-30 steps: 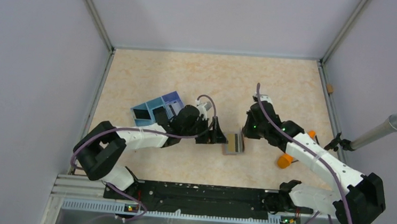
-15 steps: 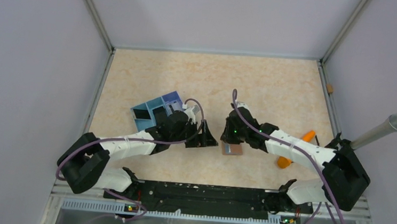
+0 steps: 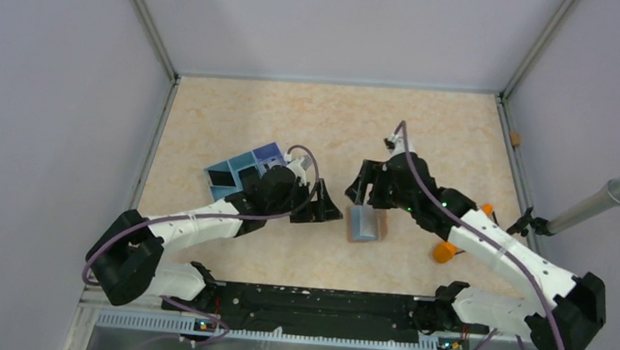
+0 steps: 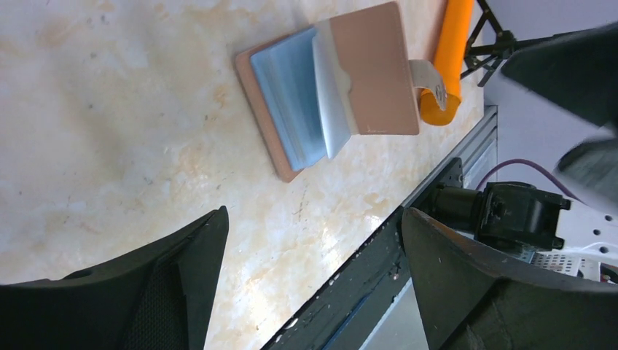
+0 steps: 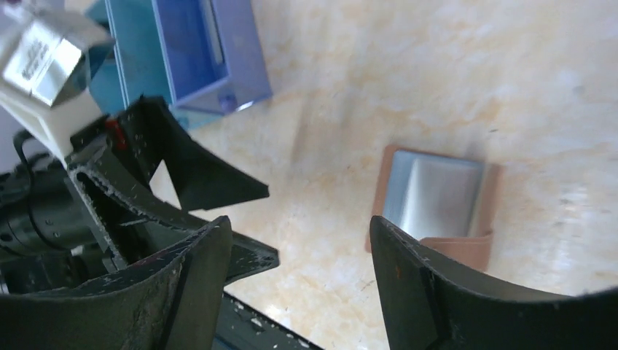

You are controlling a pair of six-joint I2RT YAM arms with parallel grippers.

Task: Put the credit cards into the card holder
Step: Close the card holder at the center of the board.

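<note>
The card holder (image 3: 378, 228) lies open on the table between my two grippers, brown with a tan flap (image 4: 375, 69). A light blue credit card (image 3: 361, 222) rests in it, one edge tucked under the flap (image 4: 288, 102) (image 5: 433, 191). My right gripper (image 3: 365, 196) (image 5: 299, 222) hovers open just behind and above the holder, touching nothing. The left gripper (image 3: 333, 206) (image 4: 313, 215) stands open a little to the holder's left, empty and low over the table. No yellow-gold card shows.
A blue box (image 3: 244, 170) (image 5: 197, 51) with divided compartments sits behind the left arm. An orange carrot-shaped object (image 3: 445, 251) (image 4: 452, 51) lies right of the holder under the right arm. A microphone on a stand (image 3: 597, 202) juts in at the right wall.
My right gripper has opened and risen back from the card holder, leaving the light blue card lying in it. The left gripper has drawn slightly left, away from the holder.
</note>
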